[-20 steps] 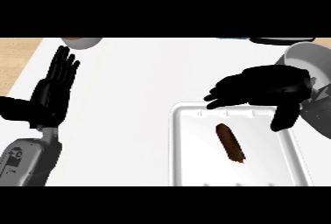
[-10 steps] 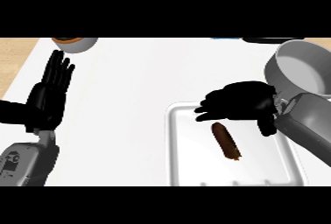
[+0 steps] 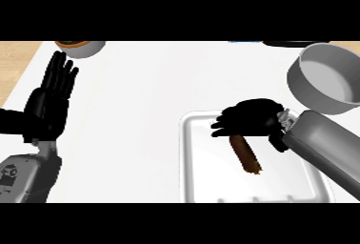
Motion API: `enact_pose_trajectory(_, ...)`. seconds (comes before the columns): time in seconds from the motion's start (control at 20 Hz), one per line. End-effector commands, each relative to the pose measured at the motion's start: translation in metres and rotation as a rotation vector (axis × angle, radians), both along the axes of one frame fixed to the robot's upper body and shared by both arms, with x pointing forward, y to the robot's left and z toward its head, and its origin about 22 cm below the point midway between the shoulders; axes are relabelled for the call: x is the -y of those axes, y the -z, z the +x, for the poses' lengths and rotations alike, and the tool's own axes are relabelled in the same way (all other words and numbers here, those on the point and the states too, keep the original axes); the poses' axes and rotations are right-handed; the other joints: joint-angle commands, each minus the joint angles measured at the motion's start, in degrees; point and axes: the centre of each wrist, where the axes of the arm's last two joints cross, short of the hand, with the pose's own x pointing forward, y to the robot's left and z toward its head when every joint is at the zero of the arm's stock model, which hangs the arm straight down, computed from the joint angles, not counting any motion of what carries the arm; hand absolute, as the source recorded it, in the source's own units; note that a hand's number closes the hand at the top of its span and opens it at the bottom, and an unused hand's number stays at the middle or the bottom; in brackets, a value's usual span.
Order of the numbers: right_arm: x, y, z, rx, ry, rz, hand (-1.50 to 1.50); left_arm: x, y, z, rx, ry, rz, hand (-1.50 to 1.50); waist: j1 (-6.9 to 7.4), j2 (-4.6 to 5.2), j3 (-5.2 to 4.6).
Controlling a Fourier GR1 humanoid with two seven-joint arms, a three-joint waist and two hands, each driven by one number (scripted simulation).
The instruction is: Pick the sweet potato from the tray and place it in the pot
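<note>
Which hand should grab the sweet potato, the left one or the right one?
The right hand. It is already over the tray, fingers curled down at the top end of the sweet potato, and the pot is on its side. The left hand rests open, far across the counter.

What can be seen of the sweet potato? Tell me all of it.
The sweet potato is a long, thin, dark brown root with a rough-looking skin, lighter orange-brown at its near end. It lies flat on the white tray, pointing away from the robot and slightly tilted. The right robot hand covers its far end with curled fingers; whether they have closed on it cannot be told.
</note>
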Motion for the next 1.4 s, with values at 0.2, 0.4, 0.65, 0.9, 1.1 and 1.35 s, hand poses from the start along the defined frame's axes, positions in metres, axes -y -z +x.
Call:
enact_pose_trajectory(0.2,-0.022,0.016,-0.014,-0.058,-0.068,0.032,-1.5,-0.022,0.003,0.002,0.001,-0.026,-0.005,0.0,-0.29,-0.06,-0.02)
enact_pose_trajectory(0.4,0.014,0.029,-0.014,-0.035,-0.064,0.008,-1.5,0.0,0.018,-0.009,-0.014,0.005,-0.01,0.0,-0.32,-0.07,-0.01)
enact_pose_trajectory(0.65,0.023,0.057,-0.013,0.04,-0.044,-0.032,-1.5,-0.005,0.001,0.011,-0.004,-0.016,0.009,0.0,-0.32,0.05,0.01)
enact_pose_trajectory(0.9,0.004,0.085,-0.027,0.024,-0.004,-0.034,-1.5,0.007,0.001,0.0,-0.001,-0.004,0.006,0.0,-0.3,-0.04,0.01)
enact_pose_trajectory(1.1,-0.001,0.094,-0.007,0.009,-0.03,-0.024,-1.5,-0.003,0.011,0.017,-0.011,0.008,0.002,0.0,-0.25,0.09,0.0)
enact_pose_trajectory(1.35,-0.018,0.108,-0.013,-0.007,-0.032,-0.047,-1.5,0.012,0.016,0.004,-0.014,-0.016,-0.002,0.0,-0.2,-0.02,0.01)
